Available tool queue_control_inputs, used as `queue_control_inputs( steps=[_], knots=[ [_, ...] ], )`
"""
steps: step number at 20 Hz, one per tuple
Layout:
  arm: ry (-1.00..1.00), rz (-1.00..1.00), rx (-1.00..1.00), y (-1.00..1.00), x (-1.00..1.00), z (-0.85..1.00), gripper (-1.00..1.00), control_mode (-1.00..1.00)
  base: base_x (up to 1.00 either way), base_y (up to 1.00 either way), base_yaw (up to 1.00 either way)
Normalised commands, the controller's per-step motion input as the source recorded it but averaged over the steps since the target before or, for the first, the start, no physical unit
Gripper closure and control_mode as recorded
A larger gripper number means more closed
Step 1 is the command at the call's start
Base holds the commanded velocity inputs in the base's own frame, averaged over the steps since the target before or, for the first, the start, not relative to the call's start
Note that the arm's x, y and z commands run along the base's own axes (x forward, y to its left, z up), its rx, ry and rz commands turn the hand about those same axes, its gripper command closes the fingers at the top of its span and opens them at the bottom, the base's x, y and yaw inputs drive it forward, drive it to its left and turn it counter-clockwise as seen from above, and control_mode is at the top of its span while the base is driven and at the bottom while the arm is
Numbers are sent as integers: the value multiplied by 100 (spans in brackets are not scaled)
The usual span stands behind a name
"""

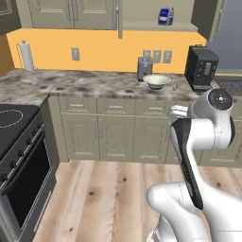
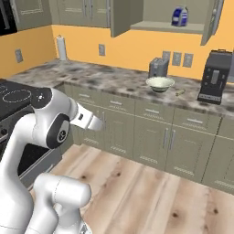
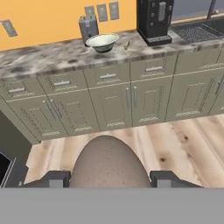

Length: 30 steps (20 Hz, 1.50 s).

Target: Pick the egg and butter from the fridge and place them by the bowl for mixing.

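Egg [image 3: 109, 162] apparently held between gripper [image 3: 110, 178] fingertips; bowl [image 3: 102, 42] on counter [image 3: 48, 56].

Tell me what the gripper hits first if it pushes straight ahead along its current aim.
Likely the lower cabinet doors under the counter; the gripper, shut on the egg, points roughly there. Depth is unclear, and a steeper aim would meet the wood floor.
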Motion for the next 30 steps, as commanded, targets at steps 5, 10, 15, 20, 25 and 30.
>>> queue_control_inputs(
  steps=[5, 10, 15, 20, 25, 30],
  knots=[
    [0, 0, 0, 0, 0, 0, 100, 100, 70, -28, -3],
    [0, 0, 0, 0, 0, 0, 100, 100, 62, -14, -21],
    [0, 0, 0, 0, 0, 0, 100, 100, 60, -14, -22],
    [0, 0, 0, 0, 0, 0, 100, 100, 50, -9, -37],
    [0, 0, 0, 0, 0, 0, 100, 100, 63, -5, -23],
    [0, 0, 0, 0, 0, 0, 100, 100, 75, -1, 4]
  ],
)
